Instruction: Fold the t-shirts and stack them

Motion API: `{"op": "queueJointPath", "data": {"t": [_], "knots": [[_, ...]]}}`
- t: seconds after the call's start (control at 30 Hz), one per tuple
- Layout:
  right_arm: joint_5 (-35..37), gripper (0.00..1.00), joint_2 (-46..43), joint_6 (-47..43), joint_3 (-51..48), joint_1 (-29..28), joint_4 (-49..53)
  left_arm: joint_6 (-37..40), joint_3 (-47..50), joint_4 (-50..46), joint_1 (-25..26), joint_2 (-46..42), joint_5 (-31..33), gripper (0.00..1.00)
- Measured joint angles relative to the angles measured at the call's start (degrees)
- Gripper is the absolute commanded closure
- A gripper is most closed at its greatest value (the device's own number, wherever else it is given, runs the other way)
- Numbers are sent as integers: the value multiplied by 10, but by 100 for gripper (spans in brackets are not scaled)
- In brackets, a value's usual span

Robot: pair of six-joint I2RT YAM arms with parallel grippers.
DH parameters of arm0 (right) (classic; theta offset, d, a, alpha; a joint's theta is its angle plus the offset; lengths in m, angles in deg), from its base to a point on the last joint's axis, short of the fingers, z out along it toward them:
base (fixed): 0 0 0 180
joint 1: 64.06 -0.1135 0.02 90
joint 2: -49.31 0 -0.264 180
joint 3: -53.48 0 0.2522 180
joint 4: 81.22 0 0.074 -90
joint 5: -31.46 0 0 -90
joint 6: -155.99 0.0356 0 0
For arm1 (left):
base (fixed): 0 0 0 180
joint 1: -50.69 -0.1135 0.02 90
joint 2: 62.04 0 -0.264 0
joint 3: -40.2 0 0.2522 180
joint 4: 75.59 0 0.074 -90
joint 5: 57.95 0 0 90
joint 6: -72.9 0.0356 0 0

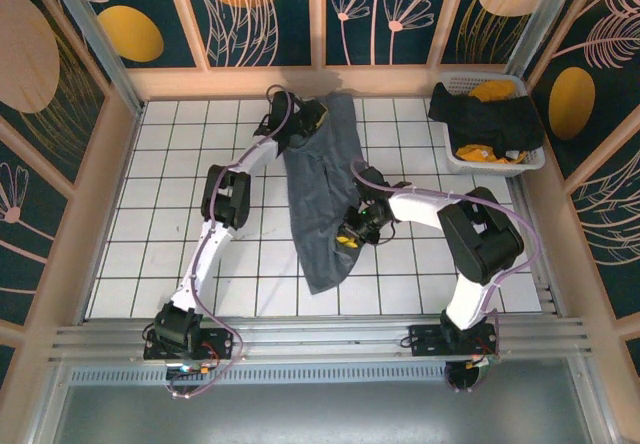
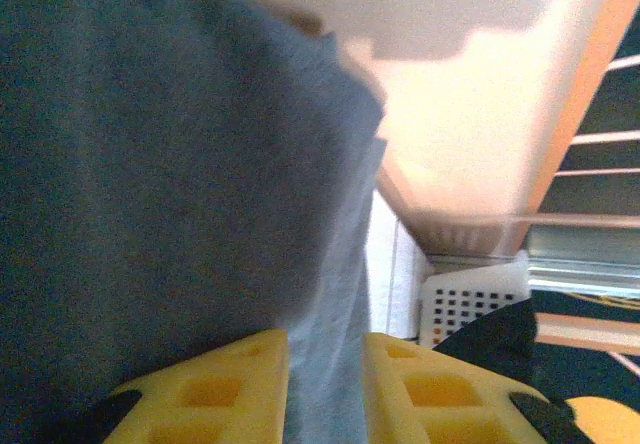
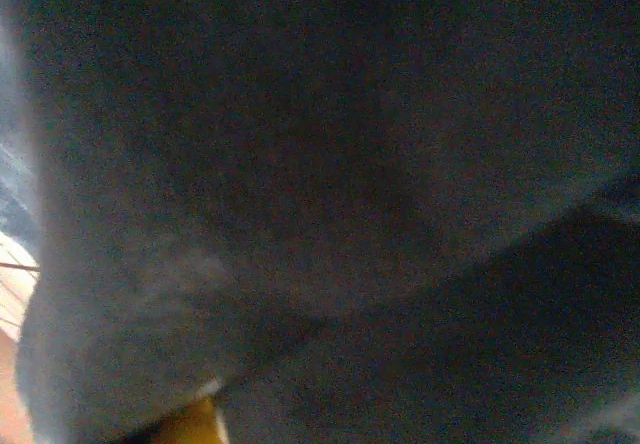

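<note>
- The slate blue-grey shirt (image 1: 322,179) is plain, soft cloth, drawn out into one long, creased strip rather than spread flat.
- It runs down the middle of the white tiled table (image 1: 180,184), from the far wall towards the near edge. Its far end is bunched and wider, and its near end is a narrow, slightly curled tail.
- In the left wrist view the same cloth looks thick and dark on the left and paler along the thin edge on its right.
- The right wrist view is too close and blurred to make out any seam or sleeve in the dark grey cloth.
- A white plastic basket (image 1: 462,162) stands in the far right corner of the table, well apart from the grey shirt.
- In it lie a crumpled black shirt (image 1: 485,119), draped over the left rim, and mustard-yellow cloth (image 1: 492,91) showing at the back and underneath.
- The left gripper (image 1: 300,124) is at the far end of the strip, on its left edge. From the wrist, its yellow fingers (image 2: 215,394) stand either side of a fold that fills the gap between them, but it is part open and not yet grasping the grey shirt.
- The right gripper (image 1: 352,234) sits against the strip's right edge, towards its near end. Cloth covers it, with one corner of a yellow finger (image 3: 190,429) peeking out. I cannot tell whether it is clenched or released.
</note>
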Motion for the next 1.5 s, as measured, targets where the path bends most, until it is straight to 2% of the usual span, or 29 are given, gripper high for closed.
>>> {"op": "queueJointPath", "data": {"t": [0.13,0.27,0.37,0.47,0.6,0.73,0.87,0.9,1.0,1.17,1.37,1.5], "knots": [[2,67,-39,33,0,10,25,-6,-17,5,-7,-11,2,73],[7,64,-146,50,-18,56,60,16,88,-13,-10,-108,10,73],[22,65,-214,38,-27,102,87,58,194,-60,-9,-224,12,73],[53,67,-223,-10,-31,117,99,115,338,-99,-8,-372,5,73],[106,66,-177,-91,-33,89,117,186,557,-161,-6,-565,5,73],[163,59,-146,-149,-44,47,157,242,758,-225,-2,-687,-4,73],[202,58,-144,-174,-63,21,185,288,897,-303,30,-718,-36,73],[207,58,-143,-179,-66,21,187,295,925,-315,42,-720,-47,59],[221,59,-132,-191,-66,21,184,304,977,-341,78,-724,-74,56],[230,67,-102,-212,-60,20,186,306,984,-346,117,-737,-94,54],[225,92,-98,-218,-55,4,186,301,981,-346,156,-737,-120,53],[197,96,-105,-209,-62,-13,179,298,981,-347,174,-732,-131,52]]}}
